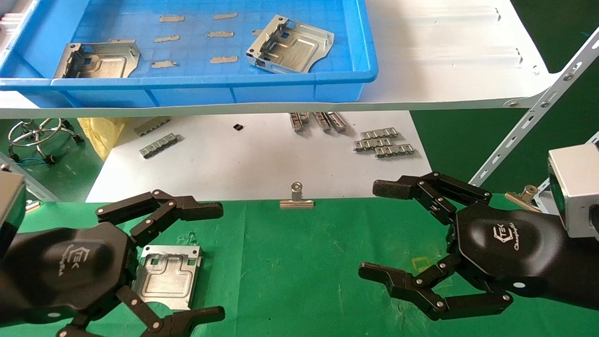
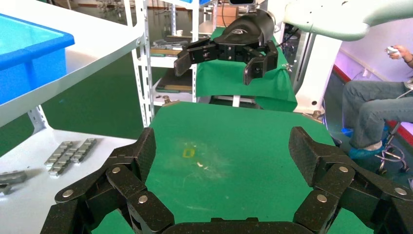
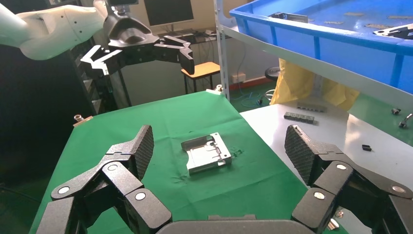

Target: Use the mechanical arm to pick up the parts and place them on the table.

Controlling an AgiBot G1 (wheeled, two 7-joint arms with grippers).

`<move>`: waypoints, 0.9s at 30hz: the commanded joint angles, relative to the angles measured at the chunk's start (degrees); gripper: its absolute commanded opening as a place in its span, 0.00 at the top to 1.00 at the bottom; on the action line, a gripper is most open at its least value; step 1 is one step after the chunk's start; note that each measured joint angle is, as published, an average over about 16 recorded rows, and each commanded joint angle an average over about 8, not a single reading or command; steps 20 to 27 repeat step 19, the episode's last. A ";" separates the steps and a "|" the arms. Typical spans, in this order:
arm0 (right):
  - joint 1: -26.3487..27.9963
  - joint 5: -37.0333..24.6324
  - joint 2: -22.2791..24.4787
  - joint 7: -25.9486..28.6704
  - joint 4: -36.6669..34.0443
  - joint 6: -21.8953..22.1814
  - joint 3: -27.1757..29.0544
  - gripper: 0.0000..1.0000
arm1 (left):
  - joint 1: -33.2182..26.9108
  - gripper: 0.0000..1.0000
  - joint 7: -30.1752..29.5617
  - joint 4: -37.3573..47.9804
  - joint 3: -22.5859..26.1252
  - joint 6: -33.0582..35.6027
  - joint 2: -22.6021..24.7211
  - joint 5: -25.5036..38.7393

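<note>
One bracket (image 1: 168,276) lies flat near the table's (image 1: 299,271) left edge, released beneath the wide-open left gripper (image 1: 206,262), so that drop looks finished and next an arm, perhaps the open right gripper (image 1: 379,229), must reach the tray (image 1: 210,84) for another.
</note>
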 commanded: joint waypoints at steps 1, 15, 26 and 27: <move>0.00 0.00 0.00 0.00 0.00 0.00 0.00 0.00 | -0.08 0.00 0.08 0.17 0.09 0.02 0.03 0.04; 0.00 0.00 0.00 0.00 0.00 0.00 0.00 0.00 | -0.31 0.00 0.28 0.66 0.35 0.07 0.10 0.19; 0.00 0.00 0.00 0.00 0.00 0.00 0.00 0.00 | -0.33 0.00 0.30 0.70 0.37 0.09 0.11 0.20; 0.00 0.00 0.00 0.00 0.00 0.00 0.00 0.00 | -0.33 0.00 0.30 0.70 0.37 0.09 0.11 0.20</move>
